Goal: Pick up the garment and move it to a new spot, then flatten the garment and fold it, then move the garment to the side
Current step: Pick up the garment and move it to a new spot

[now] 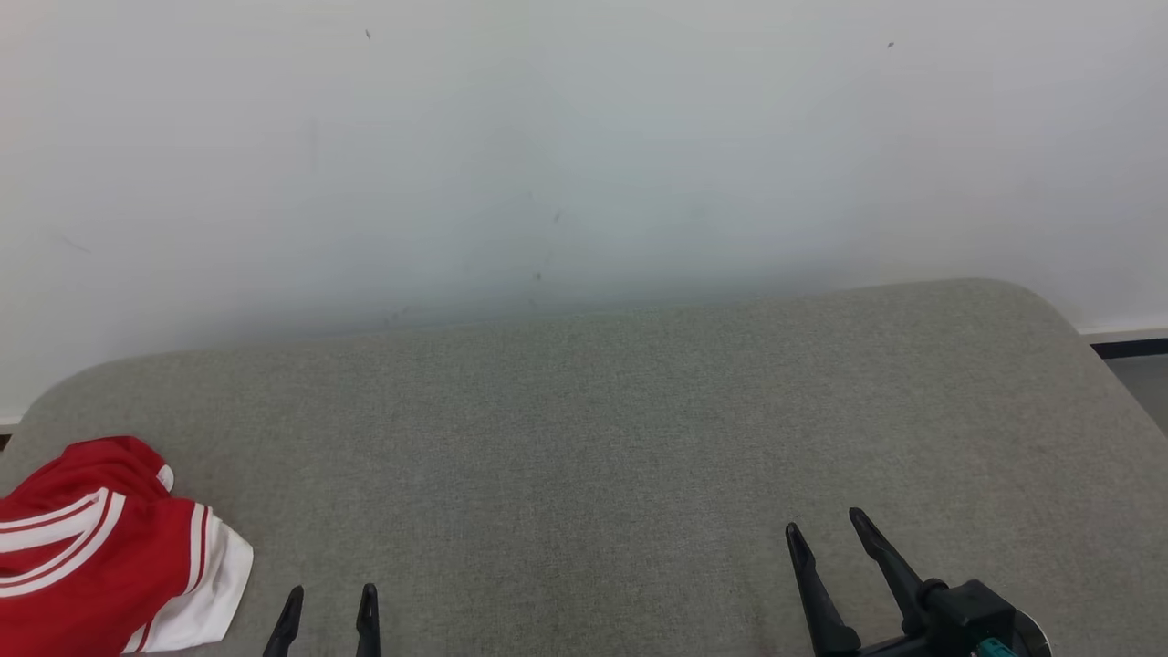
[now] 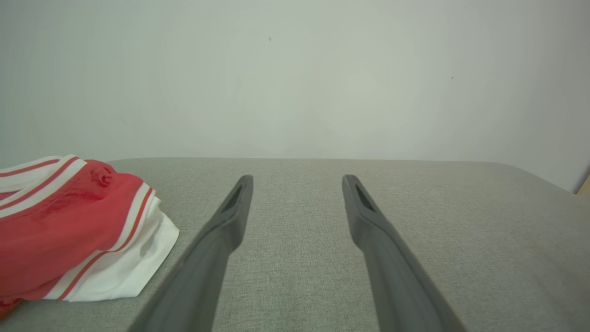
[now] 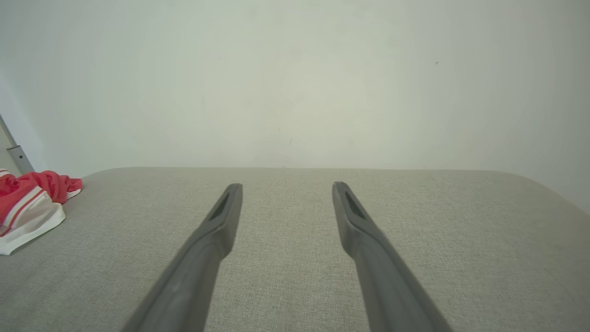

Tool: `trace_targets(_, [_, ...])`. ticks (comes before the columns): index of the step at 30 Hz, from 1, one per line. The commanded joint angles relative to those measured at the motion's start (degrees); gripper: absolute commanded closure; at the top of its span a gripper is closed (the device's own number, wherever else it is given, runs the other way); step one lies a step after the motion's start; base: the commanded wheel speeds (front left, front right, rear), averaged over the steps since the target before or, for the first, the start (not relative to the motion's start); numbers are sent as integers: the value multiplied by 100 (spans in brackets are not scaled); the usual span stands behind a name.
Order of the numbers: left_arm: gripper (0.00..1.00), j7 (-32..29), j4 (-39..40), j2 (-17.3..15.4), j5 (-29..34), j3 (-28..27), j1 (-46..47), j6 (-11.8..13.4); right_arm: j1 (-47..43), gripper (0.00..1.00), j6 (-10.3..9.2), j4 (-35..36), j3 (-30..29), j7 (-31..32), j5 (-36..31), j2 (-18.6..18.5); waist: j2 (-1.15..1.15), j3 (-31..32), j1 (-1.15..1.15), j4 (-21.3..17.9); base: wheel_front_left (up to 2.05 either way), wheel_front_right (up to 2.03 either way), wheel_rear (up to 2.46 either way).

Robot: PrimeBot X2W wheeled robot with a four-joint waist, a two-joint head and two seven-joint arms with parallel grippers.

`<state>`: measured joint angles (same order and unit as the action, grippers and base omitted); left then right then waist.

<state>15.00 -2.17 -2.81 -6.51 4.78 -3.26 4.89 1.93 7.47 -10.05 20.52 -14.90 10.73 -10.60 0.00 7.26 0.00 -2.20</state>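
The garment (image 1: 100, 557) is red with white stripes and a white hem, lying crumpled at the near left corner of the grey padded surface (image 1: 593, 429). In the left wrist view the garment (image 2: 73, 230) lies to the left of my fingers, apart from them. It shows small at the far left in the right wrist view as the garment (image 3: 27, 203). My left gripper (image 1: 330, 598) is open and empty, just right of the cloth. My right gripper (image 1: 826, 529) is open and empty over the near right of the surface. Both stand wide in their wrist views, left gripper (image 2: 297, 182), right gripper (image 3: 286, 189).
A pale wall (image 1: 584, 137) rises directly behind the surface's far edge. The surface has rounded far corners, and a strip of floor with dark skirting (image 1: 1131, 349) shows at the right. A grey pole (image 3: 14, 147) stands at the left in the right wrist view.
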Motion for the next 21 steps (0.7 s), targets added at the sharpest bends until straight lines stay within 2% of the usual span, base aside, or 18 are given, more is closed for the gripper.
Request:
trace_targets(1, [0, 26, 7, -15, 28, 4, 19, 16, -24, 0, 4, 7, 2, -27, 52, 10, 0, -12, 0, 42, 0, 0, 0])
trace_targets(21, [0, 26, 117, -14, 34, -150, 51, 53, -31, 0, 4, 40, 101, -26, 85, 145, 0, -97, 0, 1262, 0, 0, 0])
